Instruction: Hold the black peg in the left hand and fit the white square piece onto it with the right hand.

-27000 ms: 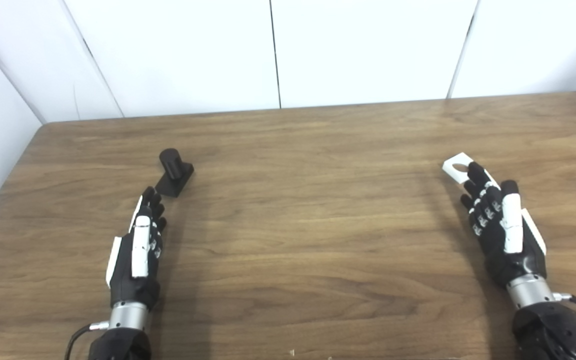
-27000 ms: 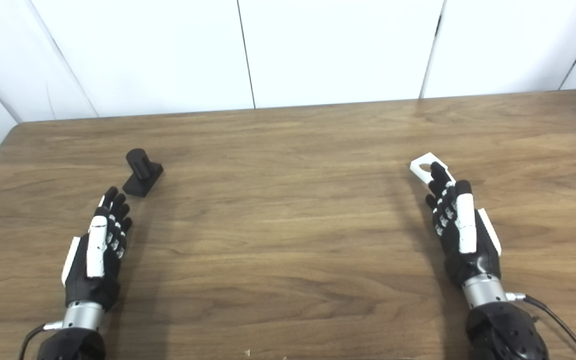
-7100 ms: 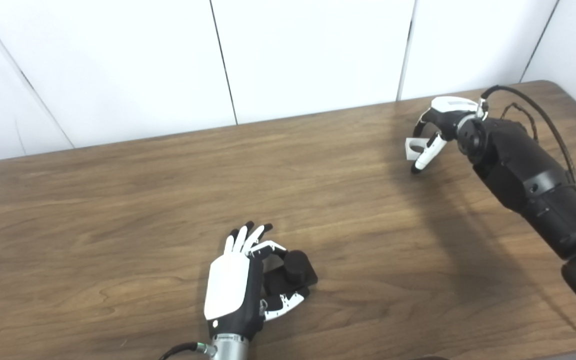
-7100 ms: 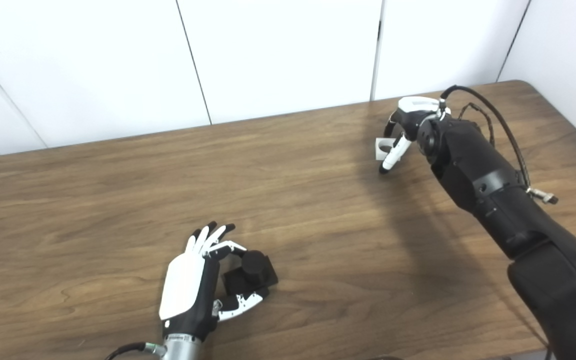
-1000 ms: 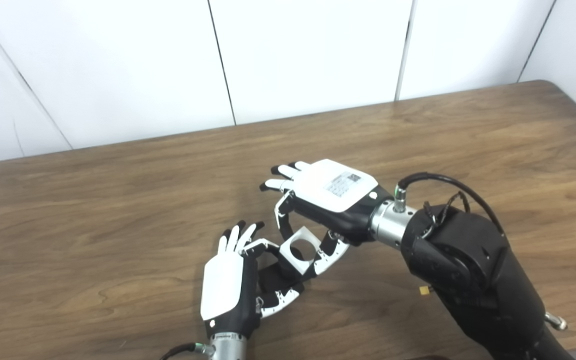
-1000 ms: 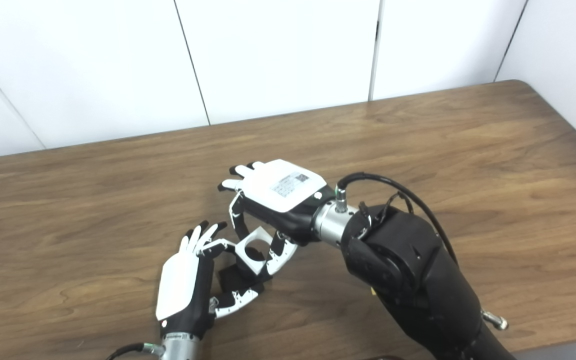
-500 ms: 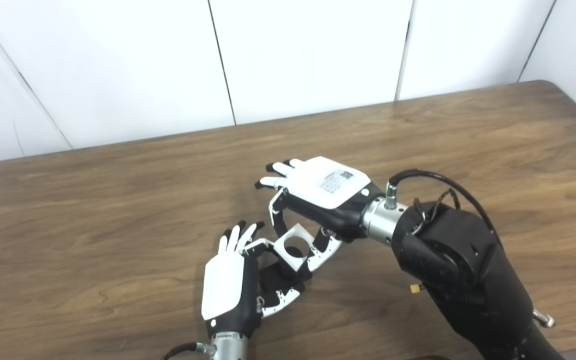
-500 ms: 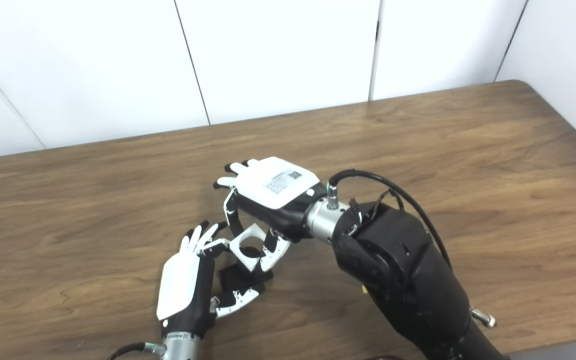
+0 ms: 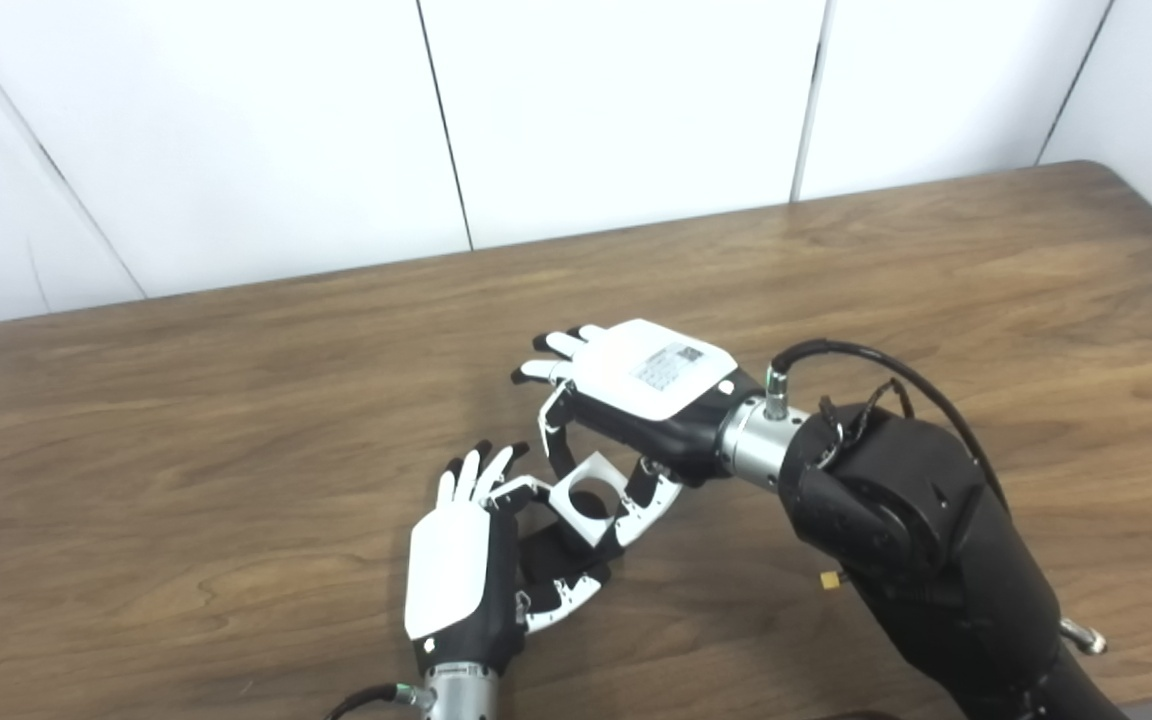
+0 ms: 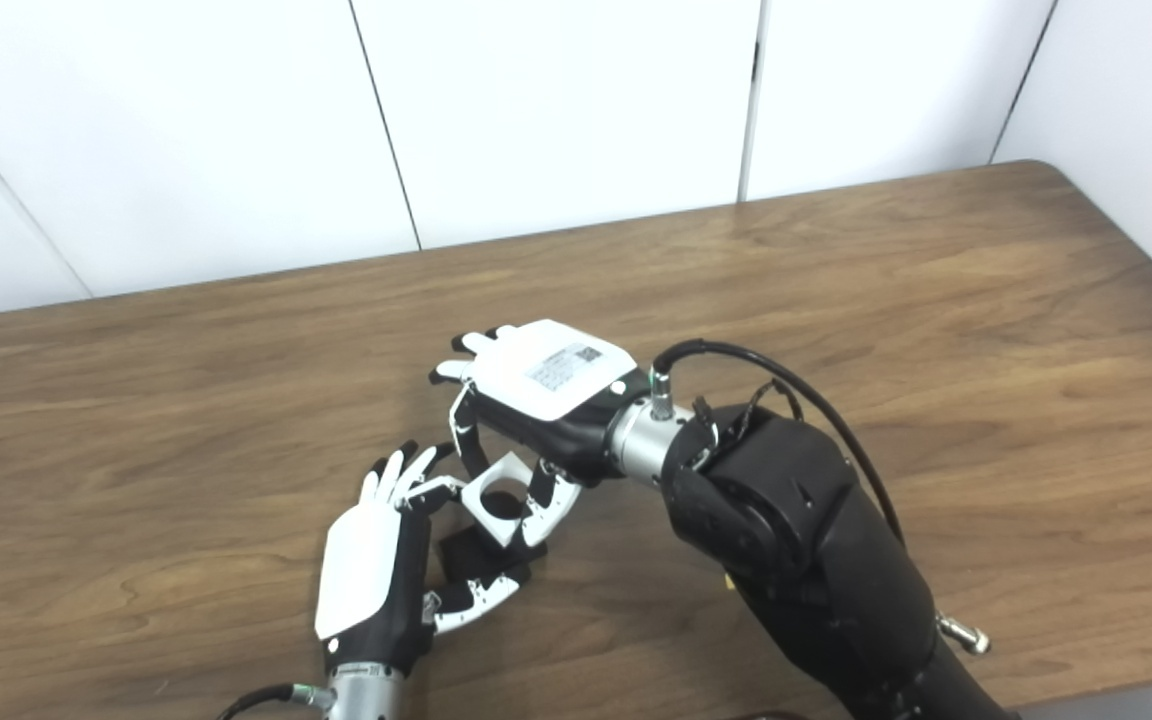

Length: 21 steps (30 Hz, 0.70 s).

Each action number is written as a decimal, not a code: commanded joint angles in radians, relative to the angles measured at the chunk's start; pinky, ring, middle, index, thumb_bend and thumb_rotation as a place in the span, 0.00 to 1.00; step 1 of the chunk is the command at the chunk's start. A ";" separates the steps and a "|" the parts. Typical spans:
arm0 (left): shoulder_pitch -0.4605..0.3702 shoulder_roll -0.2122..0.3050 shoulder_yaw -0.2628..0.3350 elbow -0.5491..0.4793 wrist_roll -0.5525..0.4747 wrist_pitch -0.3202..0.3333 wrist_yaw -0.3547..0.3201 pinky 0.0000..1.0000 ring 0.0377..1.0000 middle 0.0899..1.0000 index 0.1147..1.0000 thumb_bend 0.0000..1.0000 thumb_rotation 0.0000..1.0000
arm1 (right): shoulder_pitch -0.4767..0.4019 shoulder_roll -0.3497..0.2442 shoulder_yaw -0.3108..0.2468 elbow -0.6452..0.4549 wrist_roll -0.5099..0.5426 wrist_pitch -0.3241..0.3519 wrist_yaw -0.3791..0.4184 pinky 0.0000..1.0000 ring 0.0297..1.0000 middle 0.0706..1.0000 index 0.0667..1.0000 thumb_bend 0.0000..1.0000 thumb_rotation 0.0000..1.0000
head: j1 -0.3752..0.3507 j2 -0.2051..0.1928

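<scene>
The fitting step is in hand: the left hand (image 9: pixel 461 570) grips the peg (image 9: pixel 548 553) low over the table (image 9: pixel 236 400), its fingers and thumb closed around the black base, while the right hand (image 9: pixel 636 400) pinches the square piece (image 9: pixel 586 497) between a finger and thumb and holds it just about over the peg. The piece's round hole faces up and shows the dark post only in its lower part, so it does not seem fully lined up yet, and I cannot tell whether the post has entered the hole or the piece merely hovers on its top. The next move, as I judge it, calls for lining up the hole, keeping the piece level and pressing straight down along the post while the left hand holds firm. There are no containers in view.
</scene>
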 commanded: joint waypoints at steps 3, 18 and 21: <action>0.052 -0.068 -0.023 0.032 0.016 0.001 0.021 1.00 0.97 0.88 0.42 0.52 0.08 | -0.017 0.015 -0.005 -0.016 0.005 -0.013 -0.010 1.00 1.00 0.94 0.45 0.53 0.15 | 0.000 0.004; 0.055 -0.068 -0.037 0.024 0.034 0.013 0.011 1.00 0.96 0.88 0.42 0.52 0.08 | 0.010 0.029 0.007 0.000 0.006 -0.030 -0.037 1.00 1.00 0.93 0.45 0.53 0.15 | -0.001 0.010; 0.057 -0.069 -0.041 0.025 0.030 0.009 0.012 1.00 0.96 0.88 0.42 0.52 0.08 | 0.012 0.030 0.008 0.002 0.006 -0.032 -0.041 1.00 1.00 0.93 0.45 0.53 0.15 | 0.003 0.011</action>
